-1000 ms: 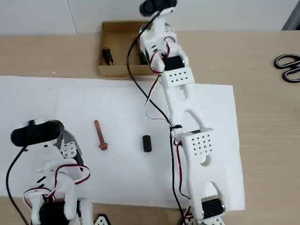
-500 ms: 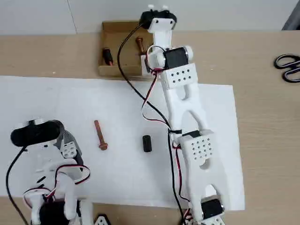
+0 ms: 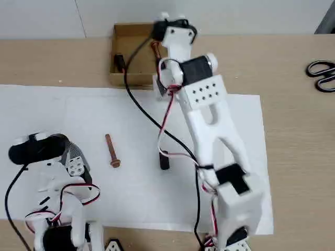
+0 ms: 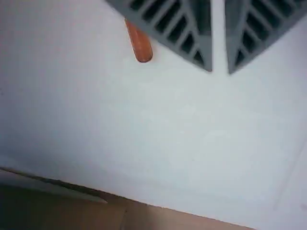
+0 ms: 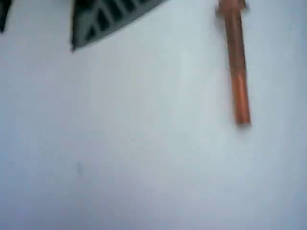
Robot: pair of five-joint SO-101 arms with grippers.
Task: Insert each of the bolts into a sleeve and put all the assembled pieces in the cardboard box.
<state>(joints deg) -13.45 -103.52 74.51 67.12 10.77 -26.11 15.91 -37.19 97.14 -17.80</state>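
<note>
A copper bolt (image 3: 111, 151) lies loose on the white paper, and a black sleeve (image 3: 164, 160) lies to its right, partly crossed by a cable. The cardboard box (image 3: 123, 79) stands at the back; inside it are a dark piece (image 3: 119, 61) and a copper-coloured piece (image 3: 155, 48). My right arm (image 3: 203, 94) stretches up to the box's near right corner. My right gripper (image 5: 36, 36) hangs open over the paper, away from the bolt (image 5: 236, 72). At the front left, my left gripper (image 4: 219, 71) is shut and empty, with the bolt's tip (image 4: 139, 46) just behind a finger.
White paper (image 3: 78, 115) covers most of the wooden table. Scissors (image 3: 322, 75) lie at the far right edge. The right arm's black cable (image 3: 141, 107) trails across the paper between the box and the sleeve.
The right arm has lifted and drawn back from the box, leaving the copper-coloured piece inside it. The left arm has barely shifted.
</note>
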